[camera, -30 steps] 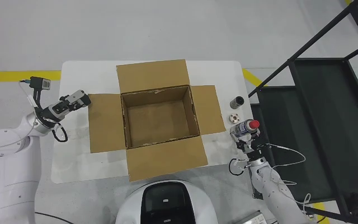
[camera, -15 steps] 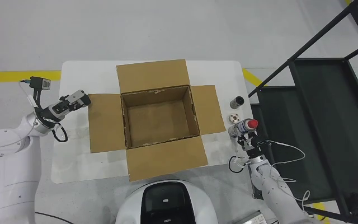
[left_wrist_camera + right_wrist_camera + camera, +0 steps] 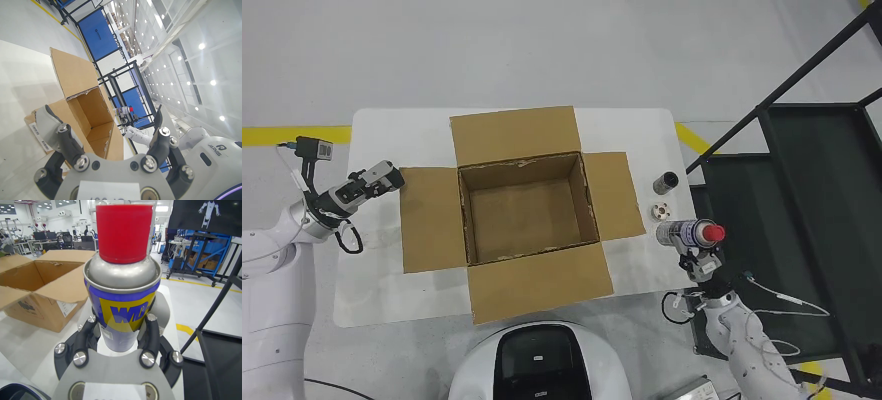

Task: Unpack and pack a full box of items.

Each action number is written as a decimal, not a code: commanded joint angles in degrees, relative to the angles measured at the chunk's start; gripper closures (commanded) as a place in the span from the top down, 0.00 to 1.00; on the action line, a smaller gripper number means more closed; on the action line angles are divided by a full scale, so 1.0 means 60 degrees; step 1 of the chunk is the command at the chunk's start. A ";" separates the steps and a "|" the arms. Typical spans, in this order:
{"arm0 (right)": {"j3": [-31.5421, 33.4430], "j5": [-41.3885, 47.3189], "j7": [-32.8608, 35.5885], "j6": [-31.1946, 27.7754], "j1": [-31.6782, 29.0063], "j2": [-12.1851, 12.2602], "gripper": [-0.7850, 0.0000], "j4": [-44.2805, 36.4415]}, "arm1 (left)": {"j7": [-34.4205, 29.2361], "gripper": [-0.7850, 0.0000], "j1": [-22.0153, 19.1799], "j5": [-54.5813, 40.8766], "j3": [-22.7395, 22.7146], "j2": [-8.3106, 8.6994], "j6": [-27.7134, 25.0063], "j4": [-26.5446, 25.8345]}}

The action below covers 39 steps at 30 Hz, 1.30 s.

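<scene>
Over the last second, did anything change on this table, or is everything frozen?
The right gripper, shut on the spray can, lifted it off the table, its red cap still up, and shifted slightly away from the box. The open left gripper, the box and the two small parts beside it stayed put.

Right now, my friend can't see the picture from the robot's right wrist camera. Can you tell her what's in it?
The right gripper is clamped on a blue and yellow spray can with a red cap, very close to the camera. Behind it, an open cardboard box sits on the white table.
</scene>
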 commanded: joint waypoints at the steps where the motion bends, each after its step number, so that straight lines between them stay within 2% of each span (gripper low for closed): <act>1: 0.0237 0.0023 0.0518 0.0018 -0.0473 0.0041 0.00 -0.1303 | 0.0000 1.00 0.0000 -0.0003 0.0000 0.0000 0.0000 0.0000; 6: 0.0379 -0.0189 0.2135 0.0270 -0.0884 0.0077 0.00 -0.3308 | 0.0000 1.00 0.0000 -0.0003 0.0000 0.0000 0.0000 0.0000; 12: 0.0238 -0.0498 0.3678 0.0305 -0.0559 0.0090 0.00 -0.4304 | 0.0000 1.00 0.0000 -0.0003 0.0000 0.0000 0.0000 0.0000; 30: 0.0191 -0.0561 0.4034 0.0216 -0.0471 0.0098 0.00 -0.4469 | 0.0000 1.00 0.0000 -0.0003 0.0000 0.0000 0.0000 0.0000; 34: 0.0069 -0.1356 0.5307 -0.0015 -0.0272 0.0151 0.00 -0.5544 | 0.0000 1.00 0.0000 -0.0003 0.0000 0.0000 0.0000 0.0000; 39: -0.0702 -0.2825 0.7764 -0.0053 0.0402 0.0158 0.00 -0.7075 | 0.0000 1.00 0.0000 -0.0003 0.0000 0.0000 0.0000 0.0000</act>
